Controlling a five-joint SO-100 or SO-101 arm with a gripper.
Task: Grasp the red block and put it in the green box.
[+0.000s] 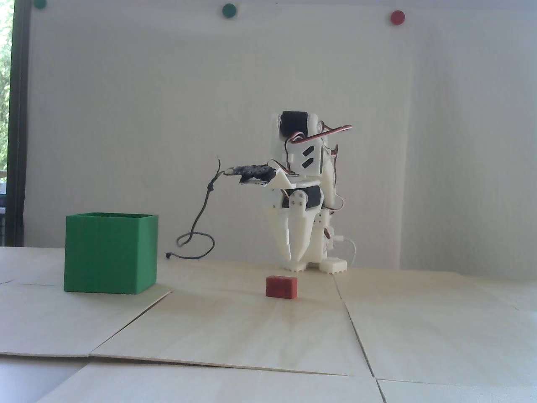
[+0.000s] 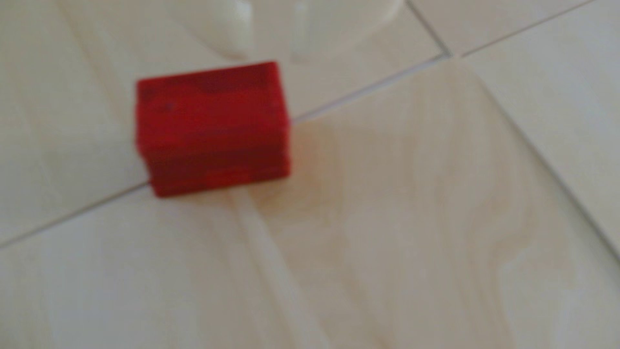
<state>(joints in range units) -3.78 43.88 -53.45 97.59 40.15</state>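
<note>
One arm (image 1: pixel 308 189) stands at the rear of a table (image 1: pixel 251 336) of pale wooden panels, its white gripper (image 1: pixel 295 257) pointing down with the tips drawn close together, clenched on nothing, above the surface. The block (image 1: pixel 281 287) lies on the table just in front of and slightly left of the tips in the fixed view, apart from them. The box (image 1: pixel 110 252) stands well apart to the left, open-topped, with bare table between it and the block. Bare panel also extends in front of the block and to its right. Panel seams run diagonally across the table; one panel edge is raised near the front.

In the wrist view the block (image 2: pixel 213 129) sits across a seam, and the picture is blurred throughout. The gripper (image 2: pixel 268 55) enters at the top edge as two pale, cut-off shapes just above the block. A dark cable (image 1: pixel 197 235) droops from the wrist camera to the table behind the box. No writing can be read.
</note>
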